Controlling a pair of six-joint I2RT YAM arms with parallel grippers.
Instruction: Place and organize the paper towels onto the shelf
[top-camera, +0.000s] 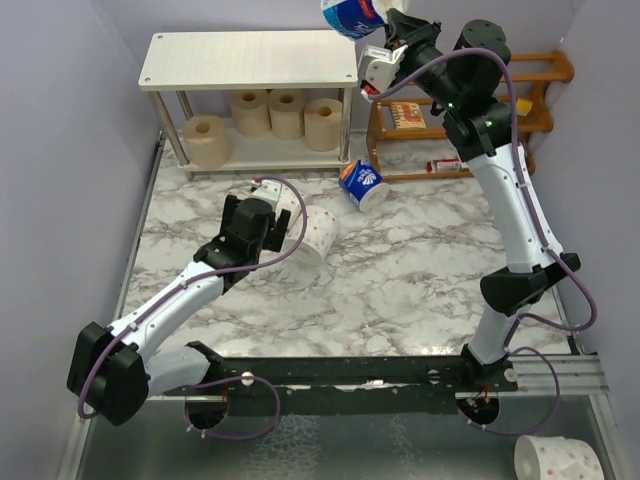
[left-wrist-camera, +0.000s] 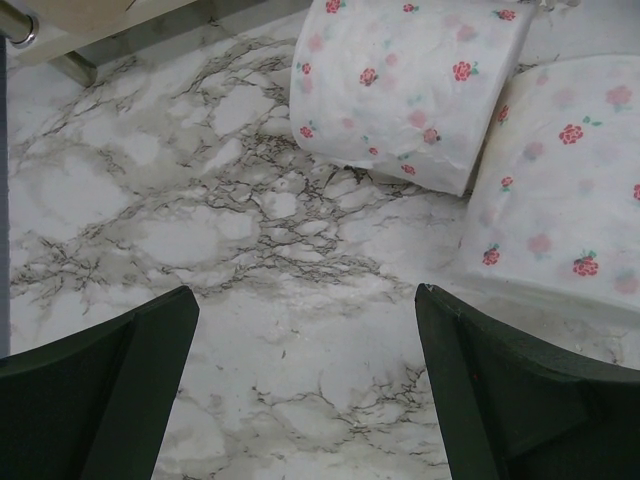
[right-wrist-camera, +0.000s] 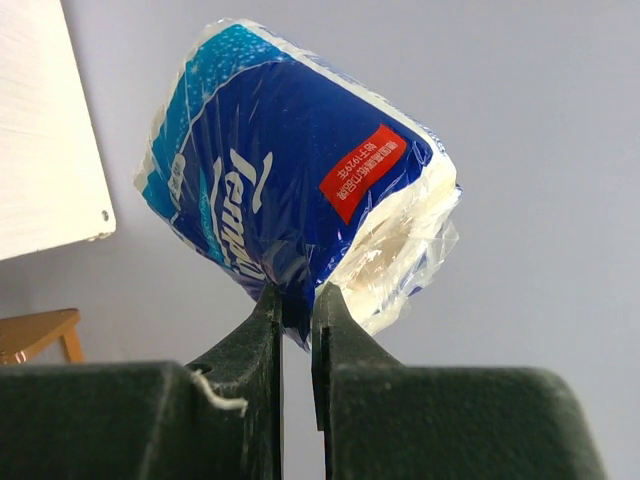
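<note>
Start with the top view. Four plain tan-brown rolls (top-camera: 287, 112) already stand on the lower board of the pale two-tier shelf with metal legs (top-camera: 250, 58), and its top board is bare. Your right tool (top-camera: 368, 35) is up near the right end of that top board, carrying a blue-and-white wrapped roll (top-camera: 352, 17). A second wrapped roll (top-camera: 361, 185) lies tilted on the marble-patterned desk (top-camera: 400, 290), just in front of the shelf's right leg and near the orange-brown wooden slatted rack (top-camera: 540, 70). Your left tool (top-camera: 275, 232) is low over the desk with two white rolls with pink dots (top-camera: 315, 232) just ahead of it. One more dotted roll (top-camera: 558, 460) sits in the bottom right corner, off the desk behind the arm bases.

In the left wrist view, your left tool is spread wide and holds nothing. Both dotted rolls lie side by side on the desk beyond its fingers (left-wrist-camera: 520, 400), apart from them.

In the right wrist view, your right tool is nearly closed, pinching the plastic wrapper at the lower edge of the blue roll. The roll hangs tilted in the air, with the shelf's top board at the left.

By my reckoning you are roughly halfway. Four rolls are shelved and one is about to be set down. The second wrapped roll and the dotted ones are left, and the far corner one may be out of reach.
</note>
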